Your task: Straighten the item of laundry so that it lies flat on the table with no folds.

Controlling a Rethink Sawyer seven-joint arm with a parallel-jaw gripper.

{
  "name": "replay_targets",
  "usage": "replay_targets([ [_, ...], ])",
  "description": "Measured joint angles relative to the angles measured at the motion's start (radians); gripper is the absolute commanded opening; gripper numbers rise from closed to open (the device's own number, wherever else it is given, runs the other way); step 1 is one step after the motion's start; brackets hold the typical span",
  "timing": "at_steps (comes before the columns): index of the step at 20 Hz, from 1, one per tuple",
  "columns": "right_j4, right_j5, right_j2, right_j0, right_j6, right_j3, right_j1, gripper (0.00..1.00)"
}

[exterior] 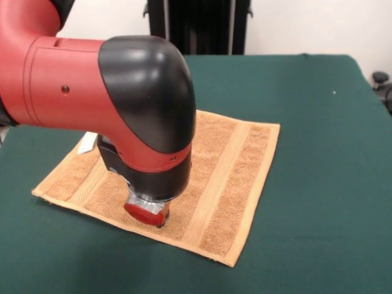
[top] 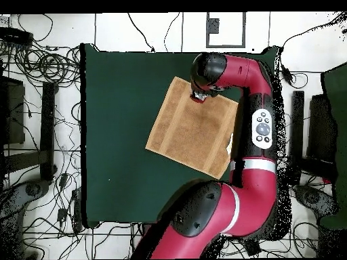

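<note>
The hand (exterior: 147, 212) presses down on the towel (exterior: 226, 177) near its front edge, likely to hold or drag it flat. I cannot tell if the hand is spread or pinching. The towel lies flat mid-tabletop (exterior: 331, 122), turned at a slant, its pale bands running toward the far edge.

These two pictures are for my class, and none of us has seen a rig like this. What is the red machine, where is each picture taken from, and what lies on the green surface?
The red and black machine is a robot arm. One picture looks across the table towards the robot; the other looks straight down from above. On the green table lies a golden-tan towel, spread nearly flat, with a small white tag at one edge. The arm's gripper points down at the towel near one edge. Whether its jaws are open or hold any cloth cannot be seen.
</note>
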Motion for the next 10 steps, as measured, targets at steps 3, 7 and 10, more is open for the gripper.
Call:
replay_targets([
  [3, 0.0, 0.0, -0.017, 0.013, 0.0, -0.01, 0.004, 0.0],
  [7, 0.0, 0.0, -0.034, 0.031, 0.0, -0.028, 0.011, 0.0],
  [10, 0.004, 0.001, -0.04, 0.036, 0.0, -0.039, 0.017, 0.0],
])
